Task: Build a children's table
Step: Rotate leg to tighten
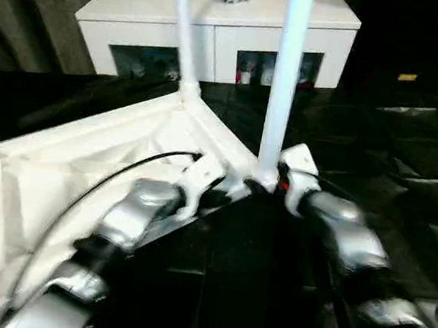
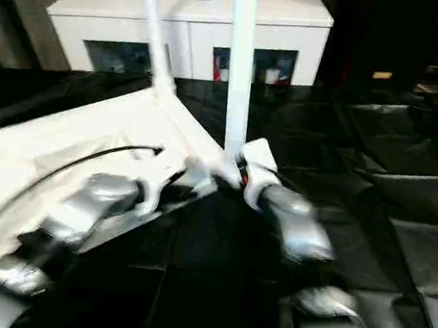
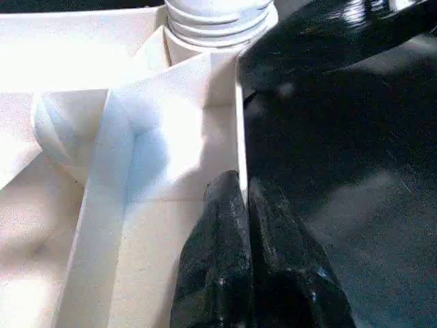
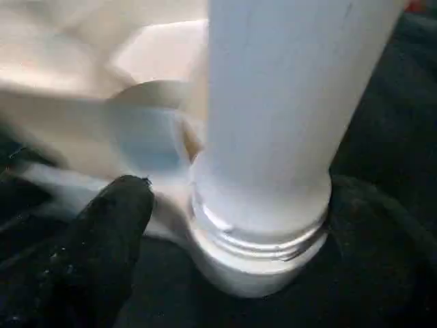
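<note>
The white tabletop (image 1: 85, 166) lies upside down on black sheeting (image 2: 375, 172), ribs facing up. One leg (image 1: 284, 77) stands upright at the tabletop's near corner, its threaded end (image 4: 263, 232) at the corner socket. A second leg (image 1: 182, 31) rises from the corner beyond. The left gripper (image 3: 244, 205) pinches the tabletop's rim, fingers closed on it. The right gripper (image 1: 279, 187) sits at the near leg's base; its fingers are spread apart. Behind the tabletop stands a white cabinet (image 1: 218, 23) with small items behind its glass doors.
</note>
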